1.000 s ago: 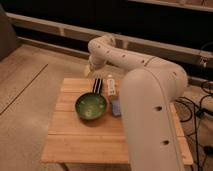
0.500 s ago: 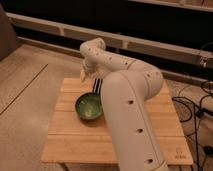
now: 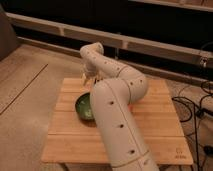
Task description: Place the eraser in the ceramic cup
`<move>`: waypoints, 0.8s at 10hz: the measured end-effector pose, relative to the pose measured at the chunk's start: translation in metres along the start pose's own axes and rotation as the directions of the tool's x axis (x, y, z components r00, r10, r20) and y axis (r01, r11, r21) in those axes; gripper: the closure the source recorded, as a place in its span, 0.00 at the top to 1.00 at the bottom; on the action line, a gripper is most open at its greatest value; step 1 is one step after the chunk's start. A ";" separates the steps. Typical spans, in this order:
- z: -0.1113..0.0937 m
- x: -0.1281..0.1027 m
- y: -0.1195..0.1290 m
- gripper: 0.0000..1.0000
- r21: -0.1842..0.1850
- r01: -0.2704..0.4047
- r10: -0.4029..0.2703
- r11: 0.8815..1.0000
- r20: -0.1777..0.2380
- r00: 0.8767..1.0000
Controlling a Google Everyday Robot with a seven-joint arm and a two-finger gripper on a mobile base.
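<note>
My gripper (image 3: pixel 88 78) hangs from the white arm (image 3: pixel 117 115) over the far left part of the wooden table (image 3: pixel 65 135), just behind the wide green bowl (image 3: pixel 83 106). The arm runs from the bottom of the view up across the table's middle and covers the bowl's right side. The eraser does not show; the arm hides the area where it could lie.
The table stands on a pale floor, with a dark wall and a low ledge (image 3: pixel 45 27) behind it. Cables (image 3: pixel 192 107) lie on the floor at the right. Bare wood shows at the table's front left and right.
The arm has swung further across the view and now covers the small things to the right of the bowl. The gripper has come down over the table's far left part.
</note>
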 end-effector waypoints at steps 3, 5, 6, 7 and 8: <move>0.024 -0.006 0.005 0.65 -0.008 -0.027 0.027 1.000 -0.045 0.999; 0.026 -0.009 -0.003 0.65 0.015 -0.029 0.030 0.999 -0.057 0.998; 0.021 -0.013 -0.012 0.65 0.040 -0.032 0.034 0.999 -0.052 0.998; 0.015 -0.016 -0.019 0.65 0.057 -0.037 0.040 0.998 -0.043 0.998; 0.006 -0.019 -0.033 0.65 0.087 -0.049 0.052 0.995 -0.032 0.998</move>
